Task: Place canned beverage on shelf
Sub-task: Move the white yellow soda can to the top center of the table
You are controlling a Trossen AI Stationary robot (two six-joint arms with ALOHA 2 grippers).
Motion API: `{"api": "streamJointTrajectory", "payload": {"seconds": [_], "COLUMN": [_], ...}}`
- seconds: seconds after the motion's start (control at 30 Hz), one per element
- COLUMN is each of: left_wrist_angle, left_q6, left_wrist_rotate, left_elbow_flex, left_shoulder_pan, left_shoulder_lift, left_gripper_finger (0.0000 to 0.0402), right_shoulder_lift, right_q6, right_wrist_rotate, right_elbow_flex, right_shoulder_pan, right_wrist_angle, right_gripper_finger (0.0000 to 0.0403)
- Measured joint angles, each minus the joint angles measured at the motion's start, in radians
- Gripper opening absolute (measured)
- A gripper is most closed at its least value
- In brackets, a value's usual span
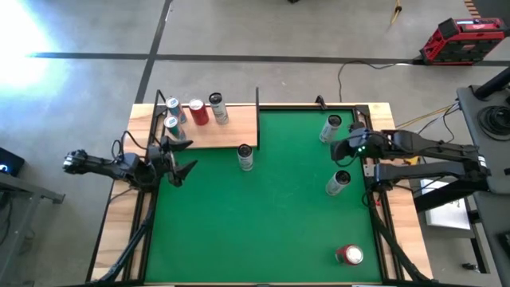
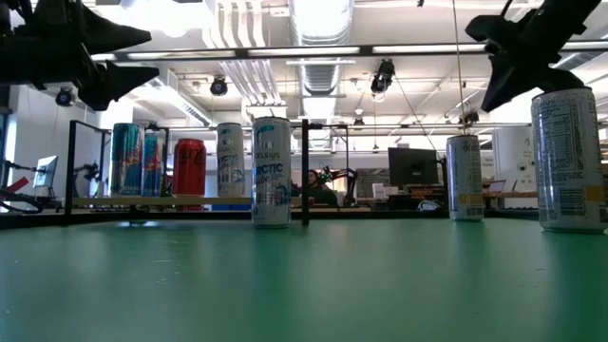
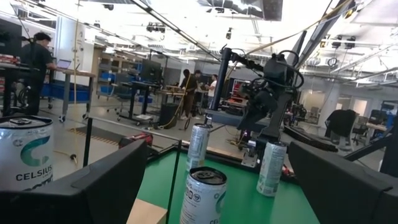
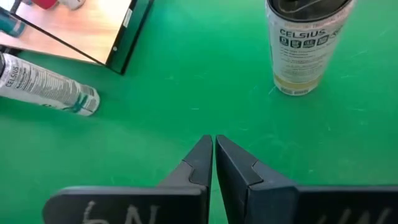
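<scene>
The shelf [image 1: 215, 131], a light-wood board with black rods, lies at the table's far left and carries several upright cans [image 1: 198, 112]. One white can [image 1: 245, 157] stands on the green mat just off the shelf's near right corner. It also shows upright in the low view [image 2: 271, 171]. My left gripper [image 1: 179, 163] hovers open at the left edge, beside the shelf's near side, and touches nothing. My right gripper [image 4: 213, 146] hangs shut above the mat at the right, tilted down, between two upright cans [image 1: 331, 127] [image 1: 338, 182], holding nothing.
A red can [image 1: 349, 254] sits near the mat's near right corner. Bare green mat [image 1: 271, 223] fills the middle. The shelf's black rods [image 1: 257, 115] stand up at its right edge. People [image 3: 186, 87] and benches show in the room beyond the table.
</scene>
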Motion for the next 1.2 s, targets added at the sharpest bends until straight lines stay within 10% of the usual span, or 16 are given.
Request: {"api": "streamJointTrajectory", "payload": {"seconds": [0.37,0.67,1.2], "left_wrist_angle": [0.0,0.0,0.0], "left_q6": [0.0,0.0,0.0], "left_wrist_rotate": [0.0,0.0,0.0], "left_elbow_flex": [0.0,0.0,0.0], "left_shoulder_pan": [0.0,0.0,0.0], "left_shoulder_lift": [0.023,0.037,0.039], "left_gripper_finger": [0.0375,0.0375,0.0375], "right_shoulder_lift": [0.003,-0.005,0.001], "right_q6": [-0.161,0.216,0.213], "right_wrist_rotate": [0.011,0.075,0.018], "right_elbow_flex": [0.0,0.0,0.0], "right_shoulder_pan": [-0.002,-0.002,-0.001], "right_wrist_angle": [0.039,0.028,-0.006], "right_gripper_finger": [0.0013,0.0013,0.0018]}}
